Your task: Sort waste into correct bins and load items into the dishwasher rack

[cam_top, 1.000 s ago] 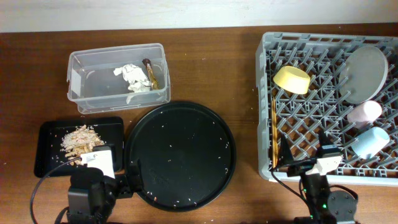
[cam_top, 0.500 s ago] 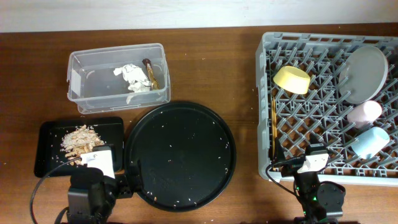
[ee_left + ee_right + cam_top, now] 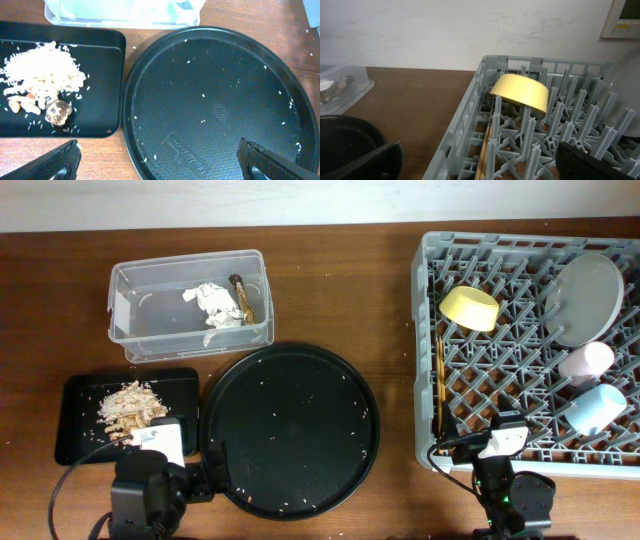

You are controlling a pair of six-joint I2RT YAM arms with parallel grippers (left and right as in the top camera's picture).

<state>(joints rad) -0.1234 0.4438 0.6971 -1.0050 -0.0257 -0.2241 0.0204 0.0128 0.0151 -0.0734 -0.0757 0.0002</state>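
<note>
The dishwasher rack (image 3: 462,120) runs off the right wrist view's edge; inside it the plate (image 3: 627,100) is cropped and blurred, the chopsticks (image 3: 481,152) mostly hidden by pegs (image 3: 525,125).

Soft, even light fills all three views, leaving only faint shadows beside the clear tub (image 3: 160,320) and the dishwasher rack (image 3: 425,350). The overhead view is sharp. In the left wrist view the round black tray (image 3: 215,100) carries a dull sheen. The right wrist view is slightly soft, with a bright wall (image 3: 445,30).

Plainly a lab setup; wooden table (image 3: 340,290); bare white wall (image 3: 420,30); wall panel (image 3: 626,17).
</note>
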